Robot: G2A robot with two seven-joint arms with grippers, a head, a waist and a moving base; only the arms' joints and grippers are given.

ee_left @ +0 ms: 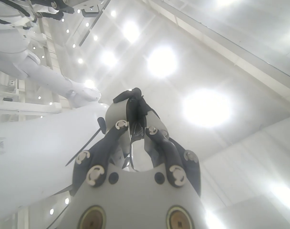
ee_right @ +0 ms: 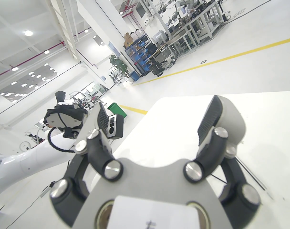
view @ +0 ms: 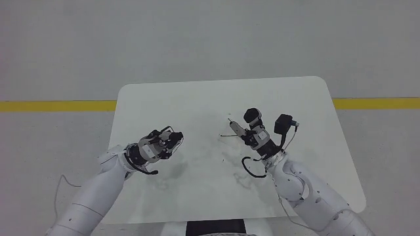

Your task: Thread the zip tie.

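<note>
My left tool [ee_left: 135, 96]: pads pressed together with no gap at the tips, pointing up and away from the desk. A black zip tie [ee_left: 87, 141] sits just beside one finger, its blocky head end up near the pad base, the strap tapering back past the linkage toward my wrist. It hangs in the air with the tool, so I judge it pinched, though the contact itself is buried in the dark seam between the pads. A thin dark line runs down the slot between the finger links; more of the same tie or a cable, cannot tell. My right tool [ee_right: 158, 102]: wide open, nothing between its ribbed pads [ee_right: 208, 115], high over the desk [ee_right: 266, 120], well apart from the left tool. A thin dark strand [ee_right: 253, 176] shows against the desk just under and behind one right finger, too fine to name. Step in hand, as I read it: tie held up and presented, threading not yet begun. The next move calls for bringing the open tool across to the free tail, closing near its tip, then steering that tip into the head's slot. The target is small and the strap flexible, so alignment will need care. The slot and which way it faces are not readable here.
</note>
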